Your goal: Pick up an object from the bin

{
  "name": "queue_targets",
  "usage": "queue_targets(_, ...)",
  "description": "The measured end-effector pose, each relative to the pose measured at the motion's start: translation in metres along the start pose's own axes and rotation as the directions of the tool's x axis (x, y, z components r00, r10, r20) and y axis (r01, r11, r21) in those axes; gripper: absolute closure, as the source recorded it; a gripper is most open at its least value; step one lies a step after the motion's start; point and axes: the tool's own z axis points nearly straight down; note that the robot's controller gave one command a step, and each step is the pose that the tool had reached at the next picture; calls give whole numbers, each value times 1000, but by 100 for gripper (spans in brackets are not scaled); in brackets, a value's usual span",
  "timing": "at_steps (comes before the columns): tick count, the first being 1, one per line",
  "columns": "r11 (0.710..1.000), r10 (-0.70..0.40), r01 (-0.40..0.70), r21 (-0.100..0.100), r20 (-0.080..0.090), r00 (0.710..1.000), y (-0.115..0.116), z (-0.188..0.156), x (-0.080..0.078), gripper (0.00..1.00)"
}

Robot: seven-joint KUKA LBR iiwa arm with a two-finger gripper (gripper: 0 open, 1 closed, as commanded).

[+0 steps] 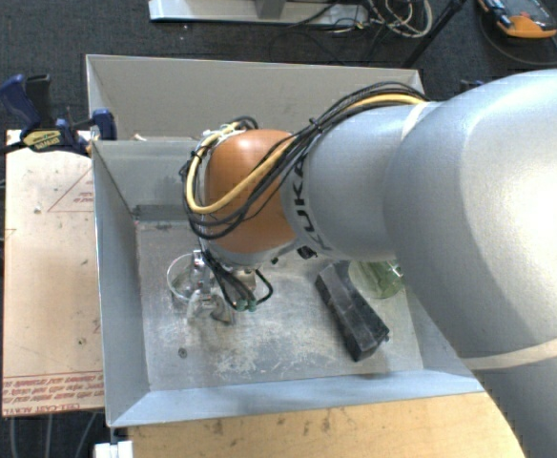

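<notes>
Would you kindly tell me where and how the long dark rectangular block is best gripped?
Probably at mid-length of the long dark rectangular block, from straight above, gripping across its narrow width: it lies flat on the bin floor, and its long sides look free there.

Light falls bright and even from above the bin point(116, 284). Its far wall is pale and well lit, its left wall a shade darker. The arm point(479, 218) over the bin's right side carries a broad soft sheen, the orange cover point(245, 194) a small highlight, and a soft shadow lies on the bin's floor beneath them
</notes>
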Motion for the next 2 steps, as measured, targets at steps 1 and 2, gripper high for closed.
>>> queue_targets(1, 1000, 0, 0, -1, 2, 1000, 0, 0, 0, 100)
queue_targets(2, 937, -349, 349, 8, -4, 937, 16, -123, -7, 100)
